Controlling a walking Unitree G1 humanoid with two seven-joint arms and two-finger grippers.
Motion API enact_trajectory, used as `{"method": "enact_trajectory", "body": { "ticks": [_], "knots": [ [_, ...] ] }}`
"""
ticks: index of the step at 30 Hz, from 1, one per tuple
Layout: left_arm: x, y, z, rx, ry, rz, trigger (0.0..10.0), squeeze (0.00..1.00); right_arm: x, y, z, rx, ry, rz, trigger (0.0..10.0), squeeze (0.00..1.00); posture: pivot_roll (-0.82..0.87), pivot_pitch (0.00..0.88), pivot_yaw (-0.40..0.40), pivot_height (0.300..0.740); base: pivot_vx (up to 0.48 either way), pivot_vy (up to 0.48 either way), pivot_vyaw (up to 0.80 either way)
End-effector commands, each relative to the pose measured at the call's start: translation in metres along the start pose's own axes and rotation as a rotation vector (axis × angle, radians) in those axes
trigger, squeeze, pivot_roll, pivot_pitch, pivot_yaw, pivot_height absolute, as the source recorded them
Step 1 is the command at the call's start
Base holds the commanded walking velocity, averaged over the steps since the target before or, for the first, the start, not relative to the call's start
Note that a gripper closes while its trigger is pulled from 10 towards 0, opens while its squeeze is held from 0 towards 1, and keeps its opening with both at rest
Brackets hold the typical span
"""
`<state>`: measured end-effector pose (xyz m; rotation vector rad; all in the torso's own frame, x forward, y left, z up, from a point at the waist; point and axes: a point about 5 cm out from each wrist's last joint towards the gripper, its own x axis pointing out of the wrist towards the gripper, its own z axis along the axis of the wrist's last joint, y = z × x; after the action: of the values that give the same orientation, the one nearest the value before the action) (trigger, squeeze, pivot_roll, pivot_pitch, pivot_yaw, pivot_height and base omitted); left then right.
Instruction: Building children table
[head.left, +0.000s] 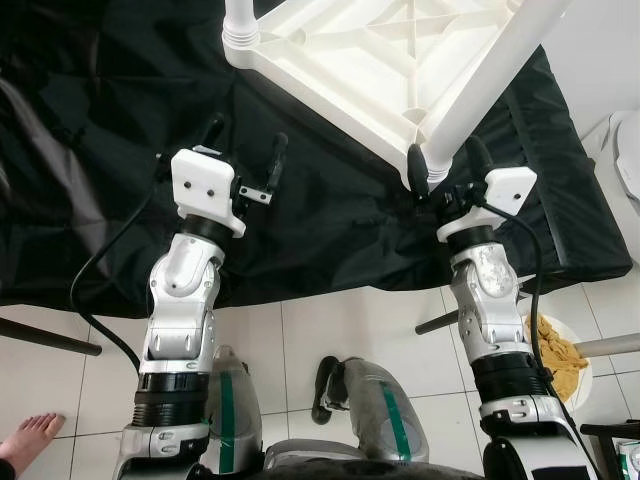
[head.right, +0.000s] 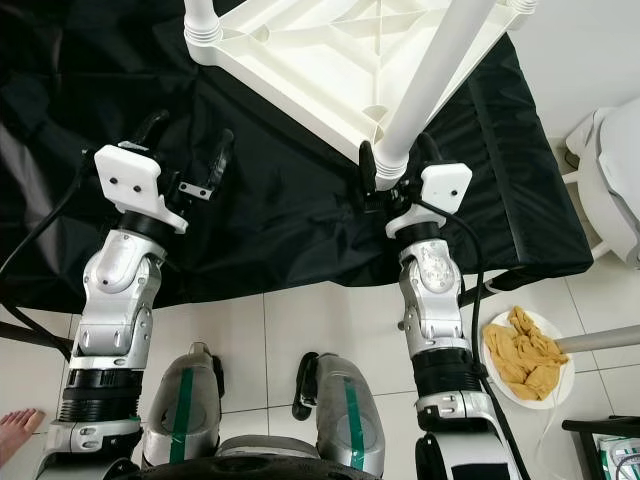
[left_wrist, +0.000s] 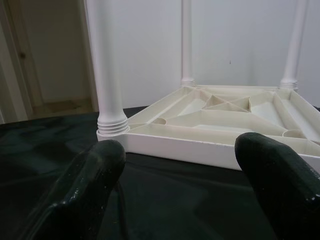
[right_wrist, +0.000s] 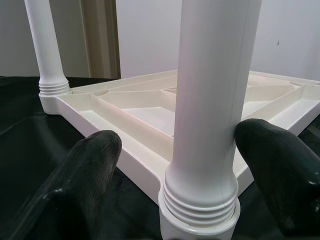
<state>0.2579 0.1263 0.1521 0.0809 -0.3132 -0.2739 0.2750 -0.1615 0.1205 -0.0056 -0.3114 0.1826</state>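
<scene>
I see a white table (head.left: 350, 60) on a black cloth (head.left: 100, 150), white floor tiles (head.left: 340, 330), and black fingers (left_wrist: 95, 175).

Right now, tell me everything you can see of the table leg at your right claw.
The table leg is a smooth white tube, plastic by its look, with a ribbed collar at its base. It stands upright in the near corner socket of the upturned white table top, which lies on a black cloth. The right claw straddles it low down, one finger touching its side, not clamped.

Kids' table (head.left: 350, 70): white plastic, smooth, semi-gloss; legs (right_wrist: 212, 100) w/ ribbed collars. Sheet (head.left: 120, 130): black cloth, slight sheen, creased. Floor (head.left: 330, 320): glossy white tiles. Arms: silver metal; tool fingers (left_wrist: 95, 170) matt black rubbery.
</scene>
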Motion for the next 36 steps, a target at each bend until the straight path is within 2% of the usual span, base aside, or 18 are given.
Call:
{"method": "enact_trajectory", "body": {
  "ticks": [1, 7, 15, 19, 36],
  "knots": [
    [-0.004, -0.004, 0.002, 0.002, -0.016, 0.034, 10.0, 0.00, -0.005, -0.002, -0.001, -0.021, 0.023, 0.012, 10.0, 0.00, 0.10, 0.066, -0.087, 0.740, 0.000, 0.000, 0.00],
    [-0.012, -0.006, -0.002, 0.016, 0.002, 0.022, 10.0, 0.00, -0.011, 0.001, -0.003, -0.023, 0.044, 0.034, 10.0, 0.00, 0.11, 0.064, -0.094, 0.740, 0.000, 0.000, 0.00],
    [-0.014, -0.004, -0.005, 0.014, 0.011, 0.038, 10.0, 0.00, -0.012, 0.002, -0.006, -0.023, 0.060, 0.046, 10.0, 0.00, 0.12, 0.059, -0.100, 0.740, 0.000, 0.000, 0.00],
    [-0.019, -0.002, -0.016, 0.008, 0.045, 0.076, 10.0, 0.00, -0.013, 0.001, -0.021, -0.037, 0.109, 0.036, 10.0, 0.00, 0.13, 0.046, -0.107, 0.740, 0.000, 0.000, 0.00],
    [-0.017, 0.001, -0.029, -0.010, 0.070, 0.133, 10.0, 0.00, -0.012, 0.001, -0.030, -0.023, 0.130, -0.029, 10.0, 0.00, 0.13, 0.030, -0.106, 0.740, 0.000, 0.000, 0.00]
  ]
}}
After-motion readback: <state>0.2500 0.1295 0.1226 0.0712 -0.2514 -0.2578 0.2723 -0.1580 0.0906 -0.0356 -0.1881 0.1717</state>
